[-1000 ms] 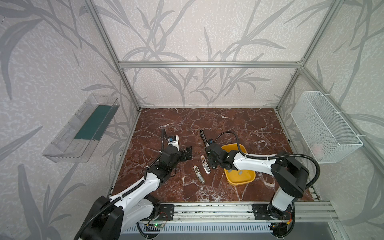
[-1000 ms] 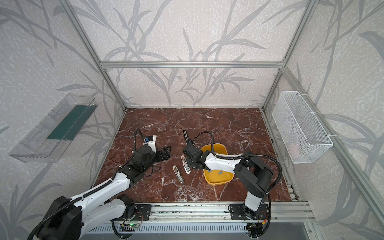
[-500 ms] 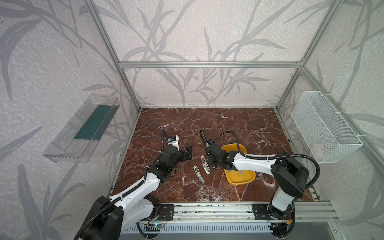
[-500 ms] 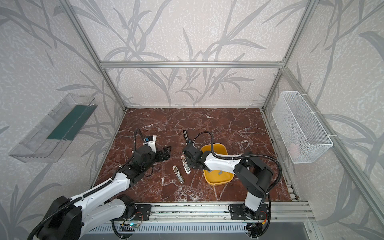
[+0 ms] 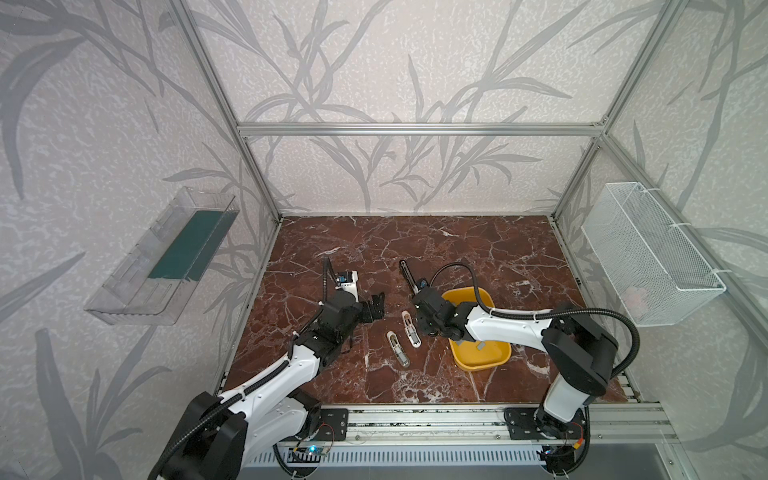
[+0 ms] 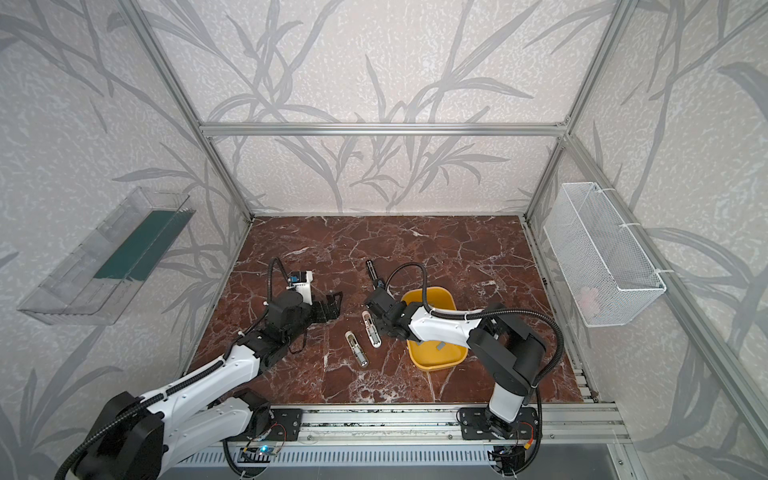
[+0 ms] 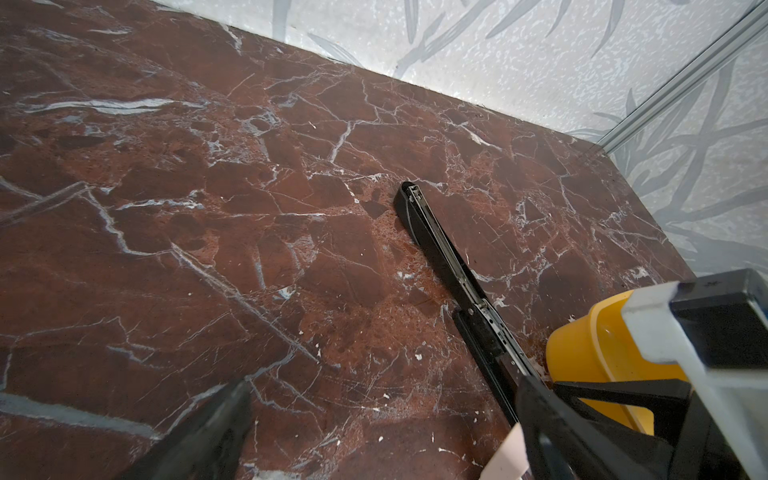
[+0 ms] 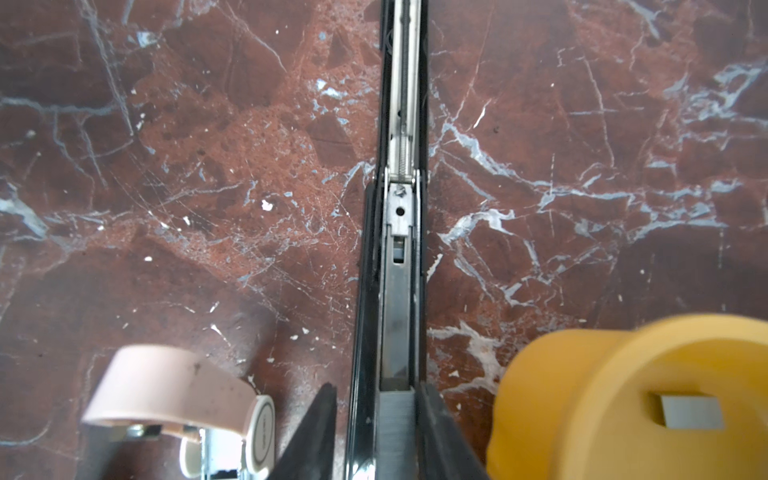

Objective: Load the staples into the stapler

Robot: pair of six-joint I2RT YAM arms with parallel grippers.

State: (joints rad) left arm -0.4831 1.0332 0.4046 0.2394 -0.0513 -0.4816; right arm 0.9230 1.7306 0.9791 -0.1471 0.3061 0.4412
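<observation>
**Right gripper and the staples.** The right gripper (image 8: pixel 376 386) stands over the black stapler (image 8: pixel 401 249). The stapler lies swung open and flat on the red marble table (image 8: pixel 166 166), with its metal magazine channel facing up. A grey staple strip (image 8: pixel 397 419) sits in that channel, directly between the two fingers (image 8: pixel 320 432). The jaws are parted and straddle the stapler rather than clamping the strip. One finger stands clear of the stapler's black side wall. The other lies close beside the strip, and whether it touches cannot be told.

**Stapler in the scene.** In both top views the black stapler (image 5: pixel 407 274) (image 6: pixel 372 272) runs from mid-table toward the right wrist, which covers its near end.

**Remaining staples.** A yellow tray (image 8: pixel 582 395) (image 5: pixel 478 361) sits just beside the stapler, on the right arm's side. It holds further loose staples (image 8: pixel 690 411) (image 5: pixel 480 345).

**Left gripper.** The left gripper (image 5: pixel 376 307) (image 7: pixel 382 386) is spread wide and holds nothing. It sits to the left of the black stapler (image 7: pixel 440 253), apart from the strip.

**Other items.** Two small pink-and-white staplers (image 5: pixel 411 328) (image 5: pixel 398 349), both opened, lie on the table between the arms. The nearer one (image 8: pixel 174 382) is just beside the right gripper.
</observation>
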